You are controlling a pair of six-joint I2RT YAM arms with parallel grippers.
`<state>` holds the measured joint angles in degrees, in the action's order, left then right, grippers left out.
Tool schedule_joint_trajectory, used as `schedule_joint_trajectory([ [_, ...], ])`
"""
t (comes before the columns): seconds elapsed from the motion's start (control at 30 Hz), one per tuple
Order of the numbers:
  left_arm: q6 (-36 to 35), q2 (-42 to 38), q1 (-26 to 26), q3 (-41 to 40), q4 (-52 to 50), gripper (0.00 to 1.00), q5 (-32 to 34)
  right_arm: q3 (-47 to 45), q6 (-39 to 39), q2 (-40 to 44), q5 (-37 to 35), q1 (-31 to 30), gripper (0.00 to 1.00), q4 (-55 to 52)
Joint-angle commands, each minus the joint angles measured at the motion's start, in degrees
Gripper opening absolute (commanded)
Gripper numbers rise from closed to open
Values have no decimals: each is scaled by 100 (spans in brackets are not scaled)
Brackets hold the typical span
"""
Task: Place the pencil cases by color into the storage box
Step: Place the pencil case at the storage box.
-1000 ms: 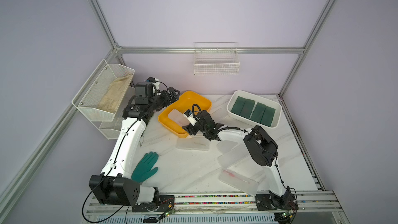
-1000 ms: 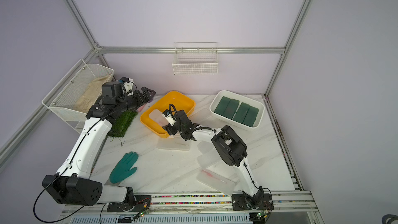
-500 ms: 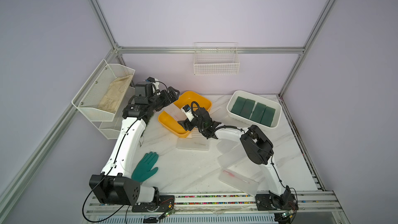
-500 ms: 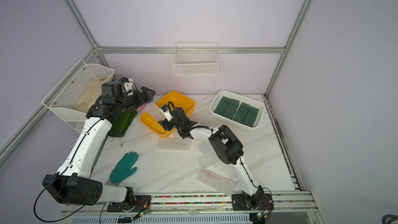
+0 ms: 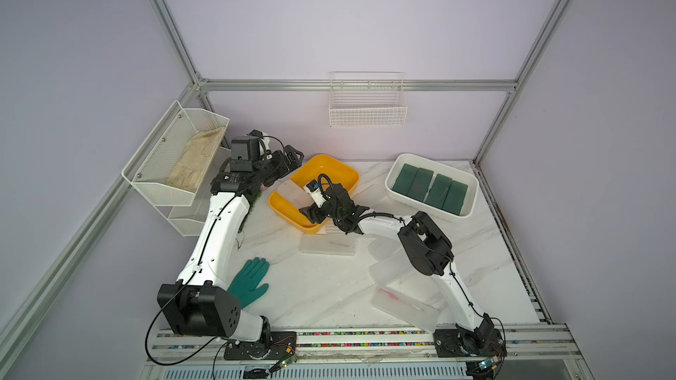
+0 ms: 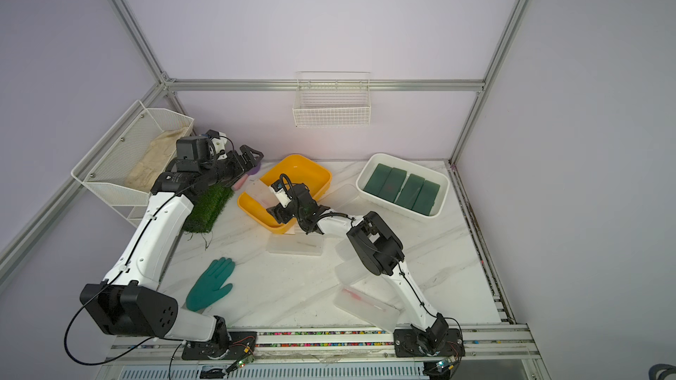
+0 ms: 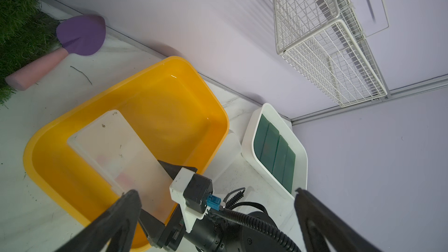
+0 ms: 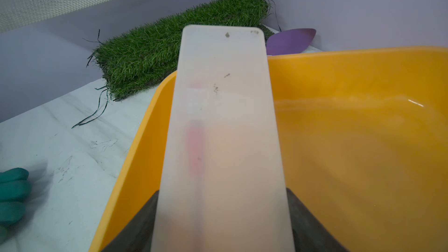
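Marbled tabletop (image 5: 322, 286), lilac walls (image 5: 329, 31). Right gripper (image 8: 223, 219) clamps a frosted pencil case (image 8: 225, 117) over the yellow tub (image 8: 363, 153), pink contents blurred, perhaps a pen; left gripper (image 7: 215, 195) gapes.

Noted raised case (image 5: 290, 191) over tub (image 5: 329, 158). Logged box (image 5: 420, 207) holding four cases (image 5: 429, 187) right of tub, turf (image 6: 208, 208) left. Logged glove (image 5: 248, 281) and loose case (image 5: 327, 248) before tub.

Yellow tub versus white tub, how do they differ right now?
The yellow tub is bright orange-yellow; the white tub is plain white. The white tub holds four green pencil cases lying side by side; the yellow tub has only one frosted case, tilted into it and gripped by the right claw. Both are open, round-cornered plastic tubs on the marble table.
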<state>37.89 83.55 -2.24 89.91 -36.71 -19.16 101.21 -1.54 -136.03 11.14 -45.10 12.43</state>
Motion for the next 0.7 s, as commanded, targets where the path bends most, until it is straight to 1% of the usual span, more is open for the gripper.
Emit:
schedule_joint_trajectory([
  [0.0, -137, -26, 83, 328, 190, 100, -55, 287, -23, 41, -197, -74, 58, -566],
  [0.2, -156, 10, 124, 403, 208, 100, -106, 673, -25, -45, -572, -249, 59, -1328],
  [0.67, -176, 37, 224, 440, 234, 100, -178, 1566, 16, -608, -822, -372, 60, -2034],
])
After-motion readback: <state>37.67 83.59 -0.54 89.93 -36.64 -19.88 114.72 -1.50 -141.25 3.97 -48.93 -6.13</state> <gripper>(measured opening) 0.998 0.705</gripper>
